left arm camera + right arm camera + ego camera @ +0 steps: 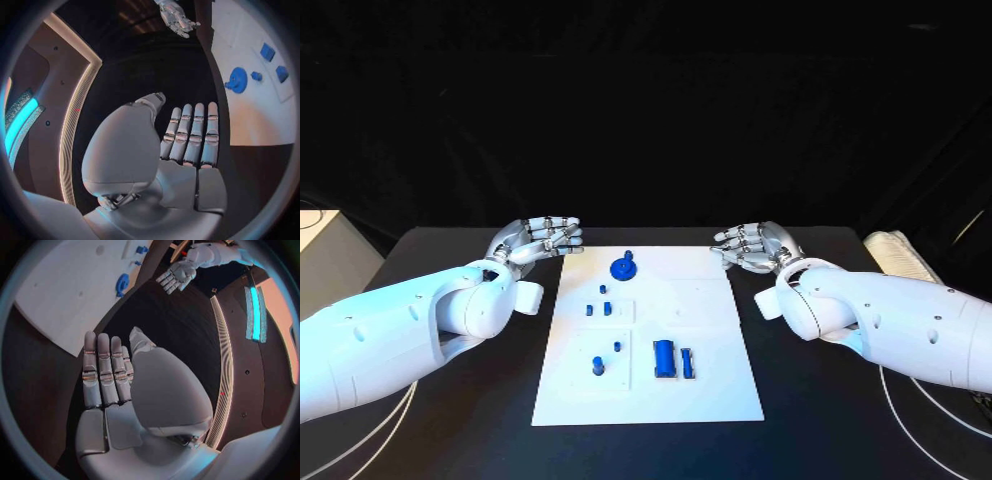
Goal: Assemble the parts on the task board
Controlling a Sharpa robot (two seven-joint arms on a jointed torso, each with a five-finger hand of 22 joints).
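Nearest you, blue parts [674, 359] lie spread across the board [711, 390] between your left hand [542, 238] and right hand [753, 246], both released and holding nothing, so progress can't be judged.

Black table [444, 400], pale folded cloth [903, 256].

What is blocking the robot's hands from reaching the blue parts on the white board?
Nothing visible. The left hand and right hand hang open at the board's far corners, over bare black table; the blue parts lie uncovered between them.
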